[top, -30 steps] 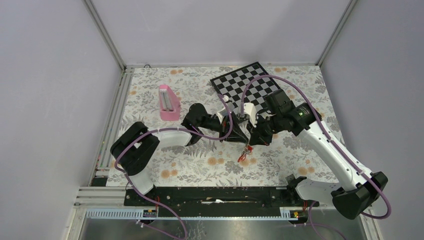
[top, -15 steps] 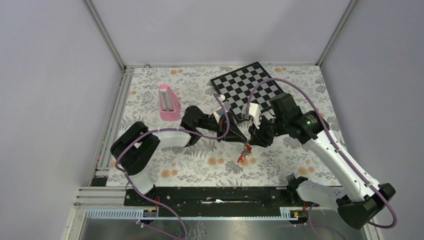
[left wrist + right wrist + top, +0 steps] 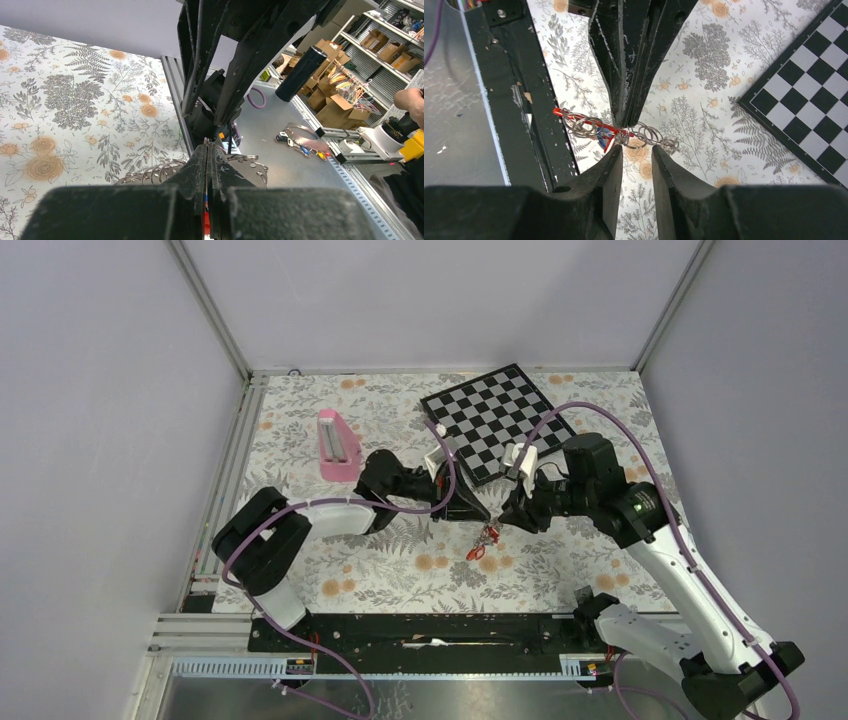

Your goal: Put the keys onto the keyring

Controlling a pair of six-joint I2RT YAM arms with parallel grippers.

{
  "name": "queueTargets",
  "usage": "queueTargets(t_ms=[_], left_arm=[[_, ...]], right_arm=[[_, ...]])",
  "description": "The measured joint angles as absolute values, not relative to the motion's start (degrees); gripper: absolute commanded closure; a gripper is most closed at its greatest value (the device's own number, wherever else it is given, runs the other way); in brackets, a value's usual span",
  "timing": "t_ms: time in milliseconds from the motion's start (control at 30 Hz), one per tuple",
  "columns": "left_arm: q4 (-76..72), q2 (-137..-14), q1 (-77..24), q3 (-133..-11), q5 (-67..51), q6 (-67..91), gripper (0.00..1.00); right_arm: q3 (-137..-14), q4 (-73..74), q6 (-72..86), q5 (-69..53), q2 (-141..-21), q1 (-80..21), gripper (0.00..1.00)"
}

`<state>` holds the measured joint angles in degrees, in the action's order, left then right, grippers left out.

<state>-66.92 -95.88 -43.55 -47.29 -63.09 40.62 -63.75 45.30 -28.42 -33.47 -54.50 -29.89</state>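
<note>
The keyring [image 3: 613,130], its red side strung with wire rings and a blue key tag [image 3: 600,137], hangs above the floral surface [image 3: 400,570] near the middle. The left pincer [image 3: 626,122] is clamped shut on it. From above it is only a small red tangle [image 3: 483,545] under the two meeting arms. The right wrist view shows the rings clearly, with the right pincer [image 3: 636,150] parted just beside them. The left wrist view shows only a red sliver and ring edges behind its own fingers [image 3: 197,167]. A checkerboard [image 3: 495,418] and a pink block [image 3: 337,445] lie farther back.
</note>
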Motion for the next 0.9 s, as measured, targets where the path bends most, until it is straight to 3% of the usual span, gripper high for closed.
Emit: queueTargets(t_ms=[400, 900], left_arm=[[-68.01, -94.74, -43.48, -45.25, -59.09, 43.59, 1.0], [-70.46, -94.06, -43.42, -44.47, -56.86, 45.98, 1.0]], right_arm=[[-58.46, 43.55, -27.86, -45.89, -51.51, -26.87, 0.55], [-55.18, 39.7, -26.74, -46.5, -51.51, -26.55, 0.65]])
